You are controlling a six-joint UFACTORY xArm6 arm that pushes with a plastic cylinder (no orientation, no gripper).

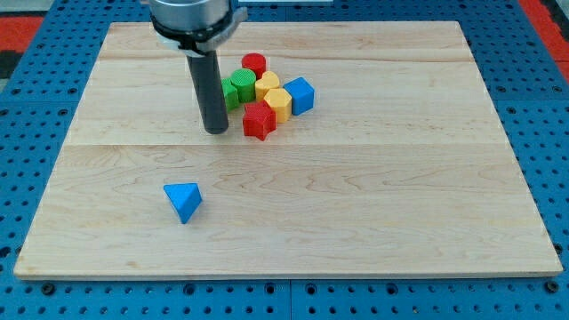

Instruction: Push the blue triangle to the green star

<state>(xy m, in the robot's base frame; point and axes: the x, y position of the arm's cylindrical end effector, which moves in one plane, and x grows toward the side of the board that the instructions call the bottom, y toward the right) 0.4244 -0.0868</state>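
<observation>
The blue triangle lies alone at the view's lower left of the wooden board. My tip rests on the board above and slightly right of it, well apart from it. Right of the rod is a tight cluster of blocks. A green block with a rounded top sits at the cluster's left, and a second green piece shows beside it, partly hidden by the rod. The partly hidden one is the green star. The tip is just left of a red star.
The cluster also holds a red cylinder at its top, two yellow blocks in its middle and a blue cube at its right. A blue pegboard surrounds the board.
</observation>
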